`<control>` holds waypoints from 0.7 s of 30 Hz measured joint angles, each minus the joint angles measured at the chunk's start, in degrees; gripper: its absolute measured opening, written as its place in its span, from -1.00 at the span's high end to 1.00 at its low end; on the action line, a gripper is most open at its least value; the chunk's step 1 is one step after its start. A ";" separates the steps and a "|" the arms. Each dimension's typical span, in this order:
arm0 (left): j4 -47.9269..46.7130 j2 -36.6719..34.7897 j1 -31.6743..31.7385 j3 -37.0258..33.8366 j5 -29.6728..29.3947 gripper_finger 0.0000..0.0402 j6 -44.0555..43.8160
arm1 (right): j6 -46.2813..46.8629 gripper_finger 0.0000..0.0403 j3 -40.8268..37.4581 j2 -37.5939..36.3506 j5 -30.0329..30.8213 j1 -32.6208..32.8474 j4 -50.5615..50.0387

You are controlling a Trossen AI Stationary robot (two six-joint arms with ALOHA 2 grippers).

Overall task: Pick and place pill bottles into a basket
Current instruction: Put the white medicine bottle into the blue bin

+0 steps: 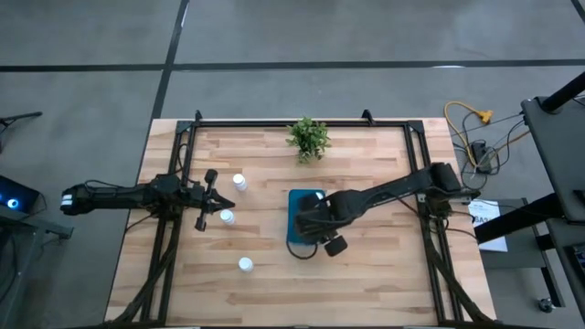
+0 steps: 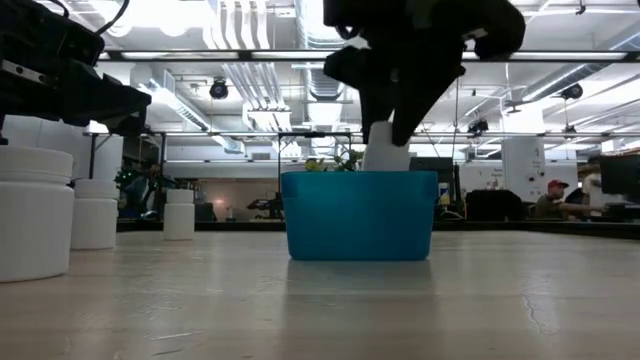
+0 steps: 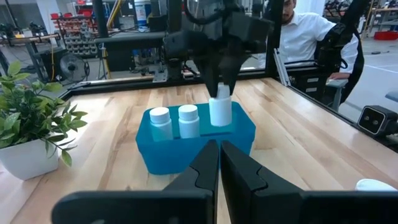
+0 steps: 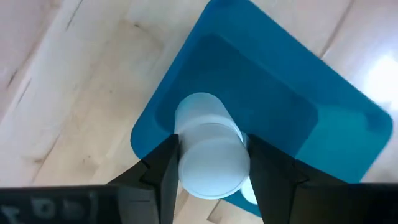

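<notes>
Right gripper (image 4: 208,163) half-open, clamping pill bottle (image 4: 211,149) by cap over teal basket (image 3: 242,134), mid-tabletop. Bottle likely light, rigid, smooth; cap grip suits. Left gripper (image 3: 219,163) shut, empty, near left edge.

Below the right gripper (image 4: 211,163), the basket (image 4: 186,99) floor lies open. Two bottles (image 3: 160,122) (image 3: 188,121) stand beside its jaws inside the basket.

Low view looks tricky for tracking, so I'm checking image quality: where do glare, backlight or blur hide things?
Low view: bright ceiling lights leave the right gripper a dark silhouette above the basket; the nearest bottle is soft. Right wrist view: the held bottle is blurred, with glare on the table.
</notes>
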 joint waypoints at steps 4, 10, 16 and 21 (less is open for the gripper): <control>-0.12 0.15 -0.01 0.00 0.00 1.00 0.00 | -0.47 0.28 2.39 3.10 -0.11 0.01 -3.60; 0.01 0.31 -0.02 0.00 0.02 1.00 0.02 | -1.28 0.28 5.38 5.99 -0.10 0.02 -5.13; 0.03 0.38 -0.01 0.00 0.00 1.00 0.02 | -2.13 0.28 6.59 7.36 -0.10 0.00 -6.64; 0.07 0.46 -0.02 0.00 0.00 1.00 0.02 | -2.06 0.28 6.33 8.09 -0.08 0.02 -8.03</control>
